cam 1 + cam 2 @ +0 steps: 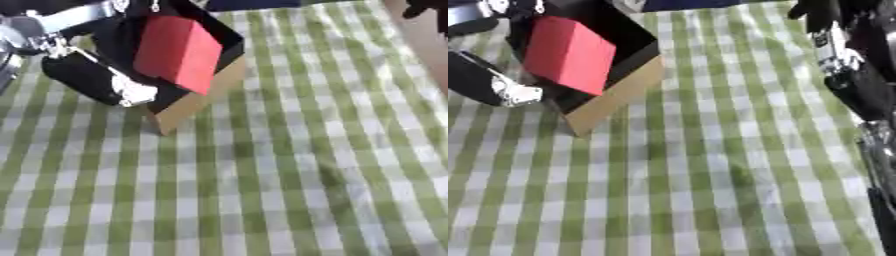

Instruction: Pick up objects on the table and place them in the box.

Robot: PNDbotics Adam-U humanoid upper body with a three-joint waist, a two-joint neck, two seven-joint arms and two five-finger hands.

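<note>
Red block (178, 52), matte, flat faces with sharp edges, sits tilted over the open box (197, 102), its lower corner above the near rim. Box is plain brown cardboard outside, black inside, square-cornered; no print or label readable on either. Left hand (96, 80) is black with silver joints, just left of the block at the box's near-left wall; cannot tell whether its fingers grip the block or have let go, the view is blurred there. Right hand (833, 47) hangs at the upper right, well apart from the box, fingers pointing to the upper left, relaxed, holding nothing. Green-and-white checked tablecloth (289, 190), soft fabric with faint creases, lies under everything.
</note>
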